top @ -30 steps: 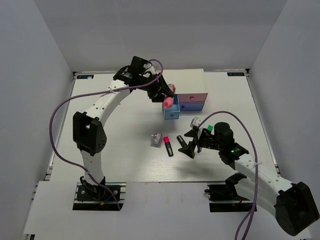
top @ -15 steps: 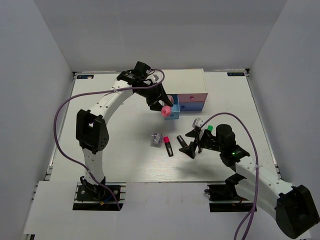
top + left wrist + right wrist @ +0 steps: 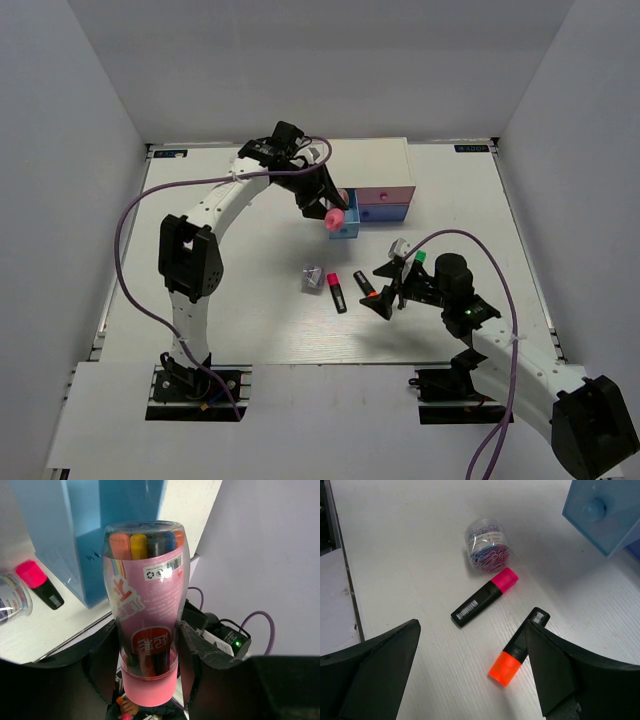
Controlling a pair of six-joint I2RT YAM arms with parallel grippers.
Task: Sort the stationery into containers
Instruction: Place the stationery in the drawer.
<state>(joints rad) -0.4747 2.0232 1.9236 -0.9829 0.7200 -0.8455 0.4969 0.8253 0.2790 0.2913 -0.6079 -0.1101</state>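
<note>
Left tool point(image 3: 147, 647) clamped on the pink-labelled clear plastic cylinder of pens point(image 3: 145, 580), pulled-out light-blue plastic drawer point(image 3: 95, 530) just ahead of it; I'd centre over the cavity, go lower, then release.

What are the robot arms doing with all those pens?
They are tidying stationery into little drawers. The left gripper is holding a pink tube of pens right beside the pulled-out light blue drawer, and has not let go of it yet. The right gripper is open and hovers over the orange-capped highlighter on the table. A pink-capped highlighter and a little tub of paper clips lie next to it.
</note>
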